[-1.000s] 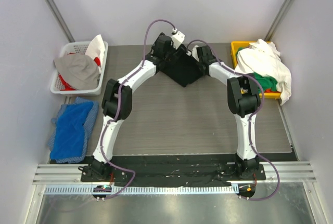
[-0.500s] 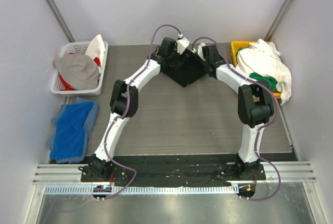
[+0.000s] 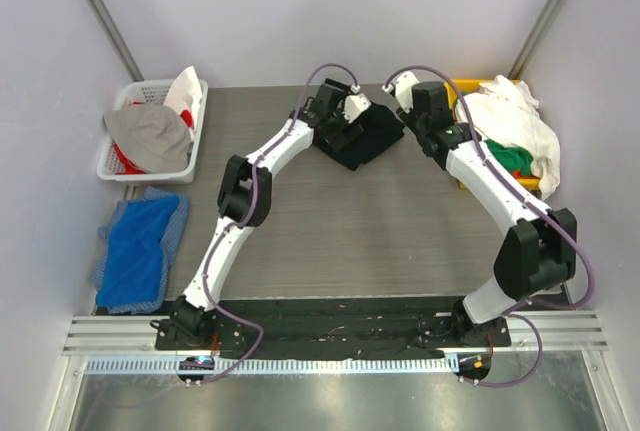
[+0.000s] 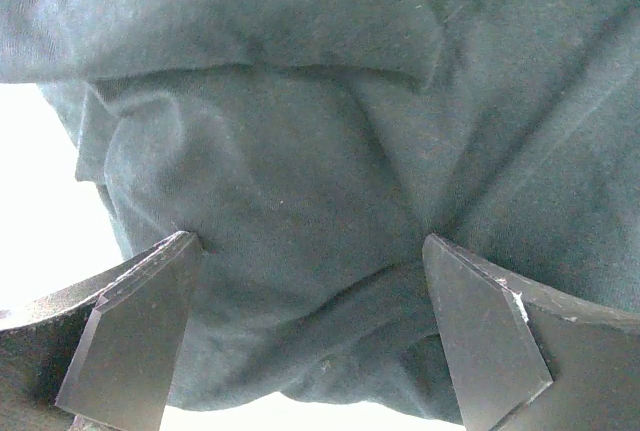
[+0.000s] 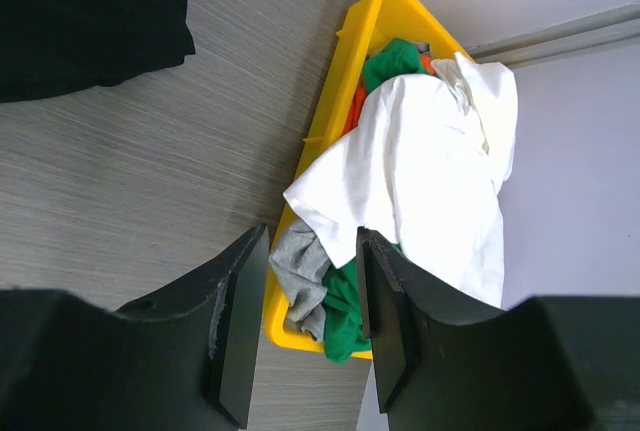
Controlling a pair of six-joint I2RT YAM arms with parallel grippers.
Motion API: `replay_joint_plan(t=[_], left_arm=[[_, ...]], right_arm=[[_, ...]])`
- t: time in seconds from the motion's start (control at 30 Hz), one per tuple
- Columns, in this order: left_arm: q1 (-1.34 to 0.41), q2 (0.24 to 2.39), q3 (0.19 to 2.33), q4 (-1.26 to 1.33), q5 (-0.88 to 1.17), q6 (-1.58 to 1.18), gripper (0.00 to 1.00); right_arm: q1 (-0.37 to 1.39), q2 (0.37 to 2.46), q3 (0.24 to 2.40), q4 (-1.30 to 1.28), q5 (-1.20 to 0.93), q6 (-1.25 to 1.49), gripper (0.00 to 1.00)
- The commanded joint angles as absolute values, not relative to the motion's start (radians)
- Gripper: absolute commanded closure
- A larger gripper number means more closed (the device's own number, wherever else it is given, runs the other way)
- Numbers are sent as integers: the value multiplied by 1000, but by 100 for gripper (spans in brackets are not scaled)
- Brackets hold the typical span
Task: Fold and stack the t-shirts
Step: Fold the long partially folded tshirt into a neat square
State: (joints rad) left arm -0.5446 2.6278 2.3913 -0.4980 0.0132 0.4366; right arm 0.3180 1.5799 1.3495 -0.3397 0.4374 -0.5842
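1 black t-shirt (image 3: 372, 139) lies folded on the desk (image 3: 350, 231) just left of the yellow bin (image 3: 457, 91), long axis slanting toward it, while I hold the left gripper (image 4: 308, 241) with jaws spread wide on it, I judge to flatten it, and the right gripper (image 5: 310, 236) half-spread, empty, facing the bin for another.
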Motion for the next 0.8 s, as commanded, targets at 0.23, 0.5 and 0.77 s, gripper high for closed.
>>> replay_joint_plan(t=[0.23,0.5,0.77], left_arm=[[-594,2427,2070,-742,68,462,0],[-650,2202,1760,-747,118,321,0],[-670,2002,1511,-675,103,129,0]], right_arm=[[325,1420,1224,-397,393,-529,52],[325,1394,1189,-486,281,-468,52],[325,1382,1178,-577,200,-423,53]])
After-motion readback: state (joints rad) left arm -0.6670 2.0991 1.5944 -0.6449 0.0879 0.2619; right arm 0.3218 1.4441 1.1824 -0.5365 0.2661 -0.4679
